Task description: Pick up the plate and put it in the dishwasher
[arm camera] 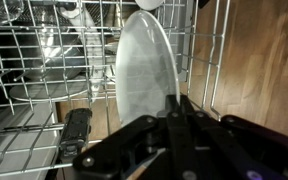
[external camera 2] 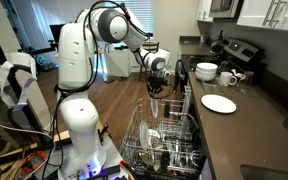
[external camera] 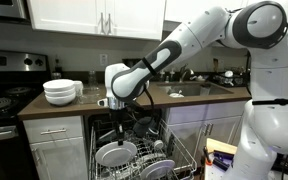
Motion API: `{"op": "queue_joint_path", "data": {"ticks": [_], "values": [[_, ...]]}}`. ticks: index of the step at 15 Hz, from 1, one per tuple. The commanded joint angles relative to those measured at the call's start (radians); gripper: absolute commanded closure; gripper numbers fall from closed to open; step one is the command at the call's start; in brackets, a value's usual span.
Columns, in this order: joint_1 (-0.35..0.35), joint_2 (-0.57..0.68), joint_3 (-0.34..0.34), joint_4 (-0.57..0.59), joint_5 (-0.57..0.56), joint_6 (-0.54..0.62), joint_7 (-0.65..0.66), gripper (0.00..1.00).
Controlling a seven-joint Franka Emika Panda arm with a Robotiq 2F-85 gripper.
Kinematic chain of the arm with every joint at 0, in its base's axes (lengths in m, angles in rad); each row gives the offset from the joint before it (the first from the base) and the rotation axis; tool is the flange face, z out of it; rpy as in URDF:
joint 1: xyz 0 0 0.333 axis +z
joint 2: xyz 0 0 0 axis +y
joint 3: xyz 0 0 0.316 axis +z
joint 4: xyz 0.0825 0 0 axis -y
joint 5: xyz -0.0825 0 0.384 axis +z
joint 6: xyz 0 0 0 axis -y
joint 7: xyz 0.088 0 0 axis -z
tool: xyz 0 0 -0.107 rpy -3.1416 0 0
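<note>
A plain white plate (arm camera: 142, 65) stands on edge among the tines of the dishwasher's wire rack (arm camera: 24, 60). In the wrist view my gripper (arm camera: 174, 101) has its two dark fingers pressed together on the plate's near rim. In an exterior view the gripper (external camera: 121, 132) reaches straight down into the open dishwasher (external camera: 134, 150), right above the white plate (external camera: 115, 154) in the pulled-out rack. In the opposite exterior view the gripper (external camera 2: 154, 92) hangs over the rack (external camera 2: 169, 140); the held plate is hard to make out there.
A stack of white bowls (external camera: 61, 92) sits on the brown counter (external camera: 174, 103) beside the black stove (external camera: 4, 100). Another flat white plate (external camera 2: 219, 103) lies on the counter near bowls (external camera 2: 206, 71). Dark utensils and glasses fill parts of the rack.
</note>
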Motion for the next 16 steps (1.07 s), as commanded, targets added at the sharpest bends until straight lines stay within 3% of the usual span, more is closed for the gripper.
{"op": "queue_joint_path", "data": {"ticks": [1, 6, 16], "values": [[-0.023, -0.026, 0.005, -0.011, 0.041, -0.05, -0.006, 0.99], [-0.032, -0.019, -0.002, -0.02, 0.071, -0.062, -0.009, 0.99], [-0.027, 0.024, -0.007, -0.04, 0.017, -0.019, -0.023, 0.99]]}}
